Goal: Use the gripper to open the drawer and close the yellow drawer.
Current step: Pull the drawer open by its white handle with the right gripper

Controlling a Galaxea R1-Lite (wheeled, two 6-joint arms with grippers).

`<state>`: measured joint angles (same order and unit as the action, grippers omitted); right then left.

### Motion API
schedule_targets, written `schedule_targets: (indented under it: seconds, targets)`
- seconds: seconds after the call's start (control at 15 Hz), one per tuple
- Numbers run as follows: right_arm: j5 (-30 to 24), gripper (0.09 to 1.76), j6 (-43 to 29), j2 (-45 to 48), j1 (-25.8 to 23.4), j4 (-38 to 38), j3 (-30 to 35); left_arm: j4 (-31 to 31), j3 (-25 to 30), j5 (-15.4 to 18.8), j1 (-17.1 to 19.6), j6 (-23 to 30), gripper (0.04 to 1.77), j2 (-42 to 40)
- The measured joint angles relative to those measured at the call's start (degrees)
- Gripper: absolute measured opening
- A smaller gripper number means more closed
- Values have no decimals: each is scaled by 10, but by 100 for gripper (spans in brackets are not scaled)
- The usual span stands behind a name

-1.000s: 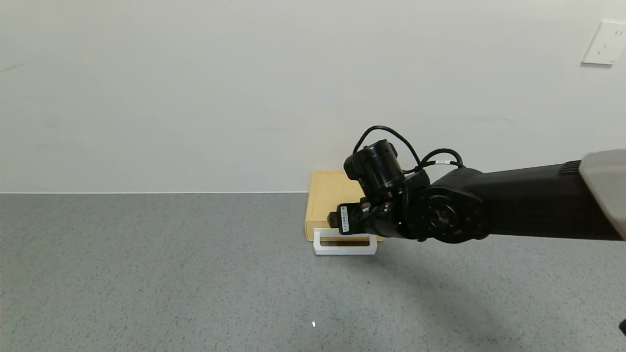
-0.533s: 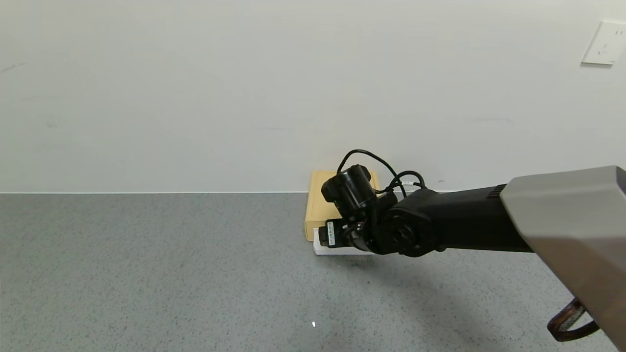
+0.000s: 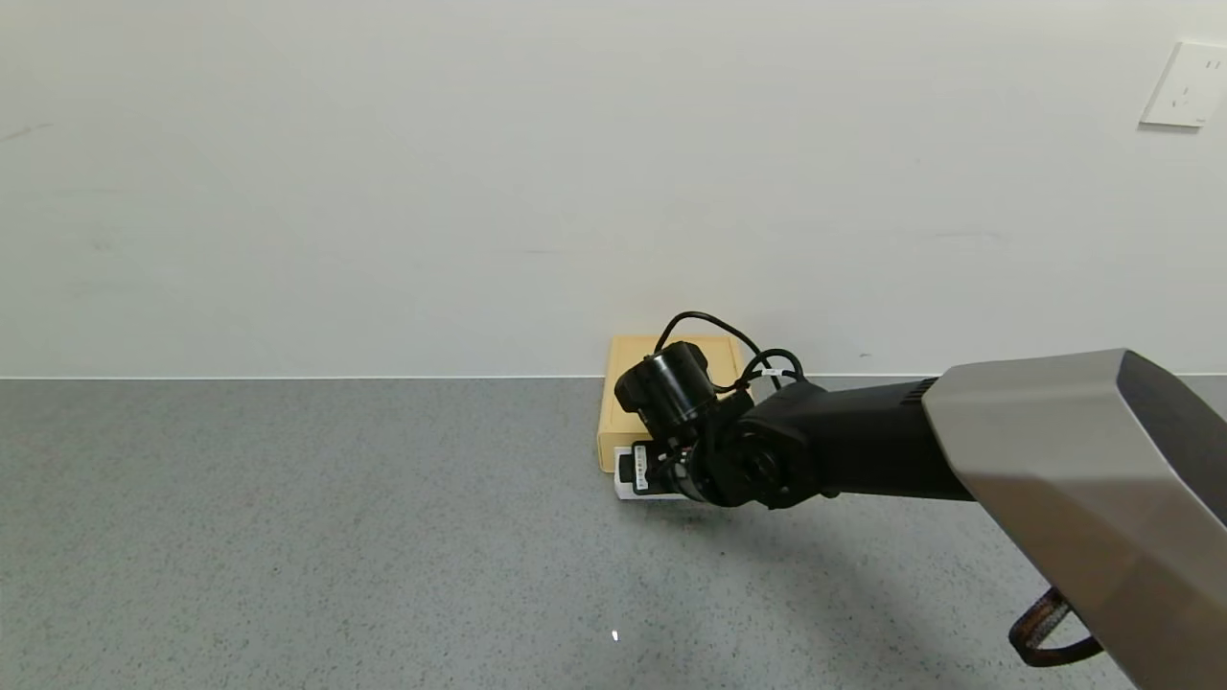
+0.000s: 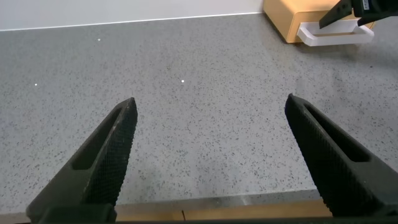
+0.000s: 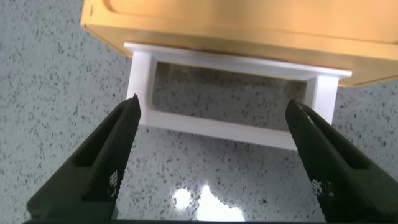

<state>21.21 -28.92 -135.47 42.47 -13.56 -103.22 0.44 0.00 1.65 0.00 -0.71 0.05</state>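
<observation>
The tan-yellow drawer (image 3: 633, 398) stands shut against the back wall; it also shows in the right wrist view (image 5: 249, 31) and the left wrist view (image 4: 292, 18). Its white loop handle (image 5: 217, 127) sticks out in front, mostly hidden by the wrist in the head view. My right gripper (image 5: 212, 106) is open and points down just over the handle, its fingers (image 5: 112, 149) spread as wide as the handle and holding nothing. My left gripper (image 4: 211, 102) is open and empty, well above the table's near edge, out of the head view.
The grey speckled table (image 3: 288, 537) runs to a white wall (image 3: 383, 192). A wall socket (image 3: 1184, 84) sits at the upper right. My right arm (image 3: 959, 450) reaches across from the right.
My right arm has reached farther left and lower; the gripper has come down over the white handle, which is now mostly covered in the head view. The drawer has not moved.
</observation>
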Motion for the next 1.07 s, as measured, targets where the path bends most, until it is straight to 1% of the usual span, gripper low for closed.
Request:
schedule_targets:
  seconds: [0.47, 1.07]
  targets:
    - [0, 171, 0, -32, -13, -4, -37, 0, 0, 0, 0, 0, 172, 0]
    - [-6, 171, -3, -49, -13, -71, -68, 0, 0, 0, 0, 0, 172, 0]
